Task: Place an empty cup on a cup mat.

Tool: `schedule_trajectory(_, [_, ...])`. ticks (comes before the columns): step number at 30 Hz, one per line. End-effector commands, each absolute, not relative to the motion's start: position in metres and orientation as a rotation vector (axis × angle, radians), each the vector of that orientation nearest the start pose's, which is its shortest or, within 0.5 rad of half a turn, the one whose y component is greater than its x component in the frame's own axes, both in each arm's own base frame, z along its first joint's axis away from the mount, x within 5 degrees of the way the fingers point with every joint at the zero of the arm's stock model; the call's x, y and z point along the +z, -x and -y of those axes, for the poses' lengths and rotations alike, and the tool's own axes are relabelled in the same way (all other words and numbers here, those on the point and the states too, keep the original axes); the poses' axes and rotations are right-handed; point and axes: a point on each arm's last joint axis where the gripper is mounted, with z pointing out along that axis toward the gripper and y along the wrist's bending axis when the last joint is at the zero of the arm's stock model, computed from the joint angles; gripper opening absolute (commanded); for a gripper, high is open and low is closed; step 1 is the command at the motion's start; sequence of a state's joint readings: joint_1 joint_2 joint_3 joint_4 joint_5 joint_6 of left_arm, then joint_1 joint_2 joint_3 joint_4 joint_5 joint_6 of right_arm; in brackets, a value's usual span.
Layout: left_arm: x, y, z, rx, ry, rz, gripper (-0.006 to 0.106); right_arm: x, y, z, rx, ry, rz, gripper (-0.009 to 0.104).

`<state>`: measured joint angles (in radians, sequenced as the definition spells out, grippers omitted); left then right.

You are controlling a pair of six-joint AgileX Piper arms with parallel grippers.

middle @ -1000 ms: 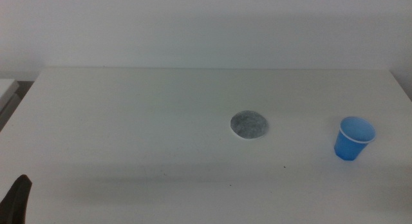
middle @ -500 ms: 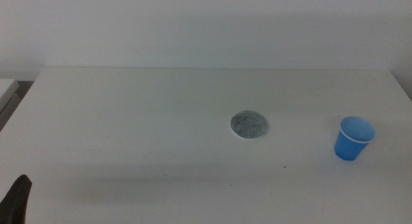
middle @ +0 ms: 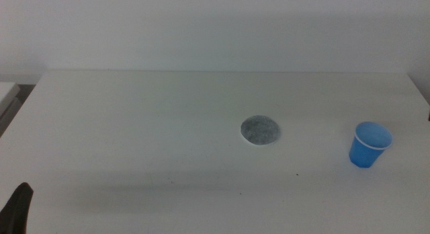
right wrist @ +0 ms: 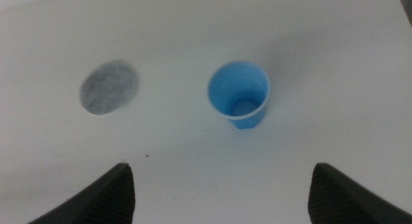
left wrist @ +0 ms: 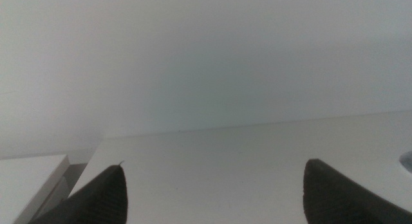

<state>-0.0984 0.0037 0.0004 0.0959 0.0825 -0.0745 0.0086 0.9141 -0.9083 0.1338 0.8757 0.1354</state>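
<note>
**My two claws spread wide and empty; cup standing off its mat.**

My right gripper (right wrist: 219,185) hangs above the table (middle: 134,113) with its jaws far apart, gripping and touching nothing; in the right wrist view the cup (right wrist: 239,95) shows upright and empty in the gap between them, clear of both. My left gripper (left wrist: 212,185) is likewise spread wide with nothing between the jaws, and in the middle view only a dark tip of it appears at the lower left corner. In the middle view the cup (middle: 369,144) stands at the right of the frame, and the cup mat (middle: 261,130) lies flat right of centre, well apart from the cup and bare.
</note>
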Motion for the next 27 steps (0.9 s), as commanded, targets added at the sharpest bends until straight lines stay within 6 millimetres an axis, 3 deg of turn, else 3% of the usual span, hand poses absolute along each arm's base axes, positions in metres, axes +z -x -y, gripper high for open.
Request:
schedule_trajectory(1, [0.207, -0.056, 0.005, -0.066, -0.082, -1.552, 0.094, 0.346, -0.186, -0.010, 0.203, -0.194, -2.391, 0.093])
schedule_trajectory(9, [0.207, -0.056, 0.005, -0.066, -0.082, -1.552, 0.094, 0.318, -0.271, -0.004, 0.071, -0.202, -2.708, 0.093])
schedule_trajectory(15, [0.207, -0.056, 0.005, -0.066, -0.082, -1.552, 0.094, 0.281, -0.330, -0.006, 0.087, -0.215, -2.786, 0.093])
schedule_trajectory(21, [0.207, -0.056, 0.005, -0.066, -0.082, -1.552, 0.094, 0.241, -0.357, -0.005, 0.064, -0.224, -2.891, 0.085])
schedule_trajectory(27, [0.207, -0.056, 0.005, -0.066, -0.082, -1.552, 0.094, 0.207, -0.368, 0.005, 0.059, -0.293, -2.962, 0.075])
